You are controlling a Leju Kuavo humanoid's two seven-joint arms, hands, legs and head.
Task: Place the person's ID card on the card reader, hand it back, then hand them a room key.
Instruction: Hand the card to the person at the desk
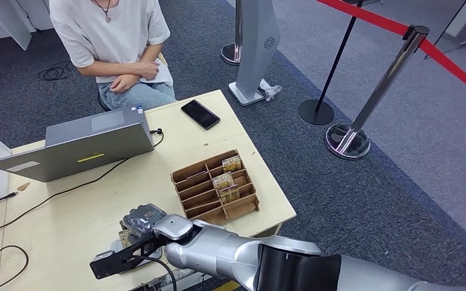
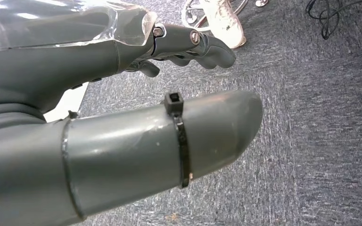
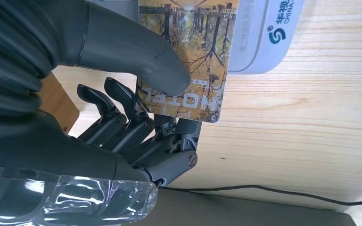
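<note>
Fingers of my right hand clamp one card: my thumb presses its printed face and the darker fingers back it from beneath. It carries an autumn-tree picture and the word "HOTEL", seen upside down in the right wrist view. Its far end lies over the white card reader, which bears a green logo, Chinese characters and the letters "CHINA". In the head view this hand sits at the table's near edge. My left hand hangs over grey carpet, fingers stretched out open, holding nothing. Farther along stands one wooden slotted rack with three cards upright. Beyond lie one laptop and one black phone; one person sits behind.
</note>
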